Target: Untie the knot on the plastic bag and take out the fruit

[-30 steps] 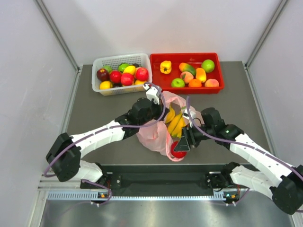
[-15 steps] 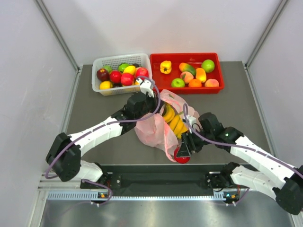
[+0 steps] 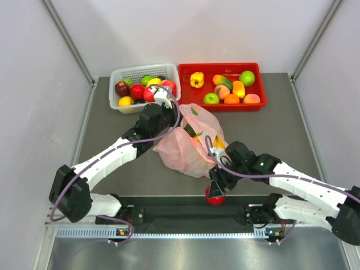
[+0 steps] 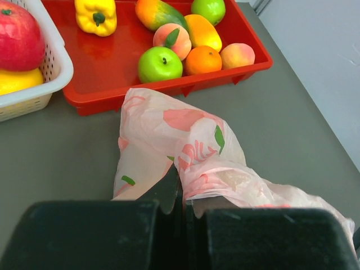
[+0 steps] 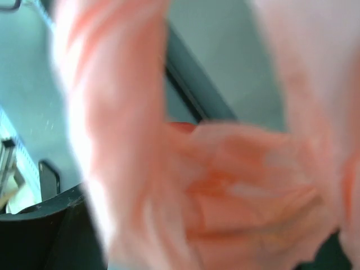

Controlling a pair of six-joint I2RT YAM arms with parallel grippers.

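Pink plastic bag (image 3: pixel 183 152) lies mid-table, just before red tray (image 3: pixel 220 65) | left gripper (image 4: pixel 181 188): jaws together, pinching a bag fold | right gripper (image 3: pixel 216 181): at the bag's near end, over red fruit (image 3: pixel 214 197); jaw state cannot be told, knot unseen | advice: hold the pinch firm, draw the fruit low, clear of the table edge.

Robot lab cell: plain white panel walls (image 3: pixel 197 28), aluminium corner posts (image 3: pixel 67 38), bare grey worktable (image 3: pixel 281 126)

2 arms (image 3: pixel 112 157): white shells, black joints, purple cables (image 3: pixel 206 146).
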